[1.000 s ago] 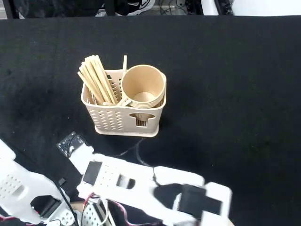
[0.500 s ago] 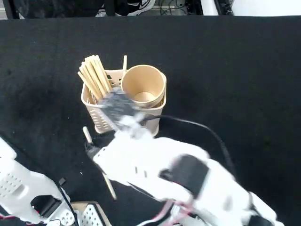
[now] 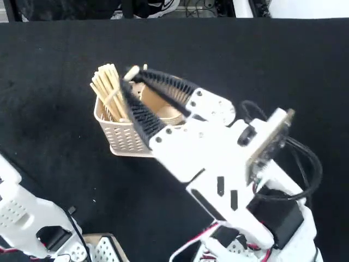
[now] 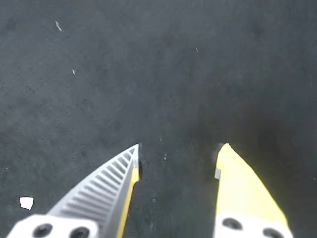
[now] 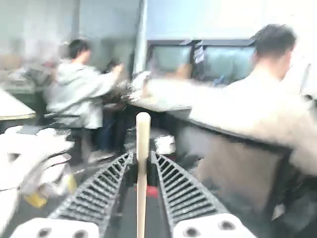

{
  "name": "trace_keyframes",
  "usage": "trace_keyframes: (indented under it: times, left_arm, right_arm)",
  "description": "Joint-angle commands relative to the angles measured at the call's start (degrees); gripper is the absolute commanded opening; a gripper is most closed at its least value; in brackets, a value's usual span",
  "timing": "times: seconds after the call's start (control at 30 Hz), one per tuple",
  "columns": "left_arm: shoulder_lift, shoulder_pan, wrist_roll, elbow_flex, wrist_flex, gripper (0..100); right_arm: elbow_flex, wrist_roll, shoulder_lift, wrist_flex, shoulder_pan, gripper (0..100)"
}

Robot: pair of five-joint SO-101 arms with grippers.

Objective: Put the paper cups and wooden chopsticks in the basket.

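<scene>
- The right arm's claw (image 3: 132, 78), two black ribbed fingers, is clamped on a single pale wooden chopstick (image 5: 142, 148). The stick runs up the gap between the fingers and its rounded end pokes out past their tips.
- A second ago this arm lay folded low at the near edge of the table. Half a second ago it was swinging up towards the basket, and now the claw has arrived over it.
- The cream perforated plastic basket (image 3: 122, 136) stands directly beneath the claw's tips, on the black table cloth (image 3: 272, 65).
- The bundle of wooden chopsticks (image 3: 106, 84) already standing in the basket is just beside the claw's tips. The stack of tan paper cups (image 3: 161, 106) lies under the span of the fingers. Neither has shifted over the last second.
- The carry looks finished, so what remains is the drop. The right wrist view looks out across the room, so I judge that the stick lies closer to level than upright. It probably needs lowering into the chopstick side of the basket before the fingers let go, or it could come to rest across the rim or the cups.
- The left arm's claw (image 4: 181, 148) hangs over bare cloth with its grey and yellow fingers spread apart and nothing between them.
- No loose cup or chopstick is in sight around either claw, so this may be among the last pieces.
</scene>
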Motion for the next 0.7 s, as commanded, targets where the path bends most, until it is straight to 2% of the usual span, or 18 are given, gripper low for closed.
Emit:
trace_keyframes:
  times: [0.0, 0.13, 0.3, 0.37, 0.53, 0.67]
  left_arm:
    - [-1.14, 2.33, -1.49, -3.12, 0.88, 19]
    - [-1.14, 5.05, -1.49, -3.21, 4.57, 17]
    - [-1.14, 7.96, -1.41, -3.3, 5.54, 18]
    - [-1.32, 9.01, -1.32, -3.03, 5.71, 18]
    - [-5.63, 12.18, -1.14, -2.86, 8.88, 18]
    - [-13.54, 14.29, -0.79, 2.86, 8.88, 18]
  right_arm:
    - [6.29, 4.75, -0.31, -5.89, 4.31, 1.1]
    - [16.31, 6.42, -0.57, -12.66, 8.62, 1.1]
    - [25.19, 7.82, -0.57, -16.09, 8.7, 2.0]
    - [26.24, 7.47, -0.66, -15.82, 8.53, 7.7]
    - [23.25, 0.35, -0.66, -10.55, 7.38, 31.2]
    - [16.31, -3.78, -0.66, -5.8, 7.38, 32.2]
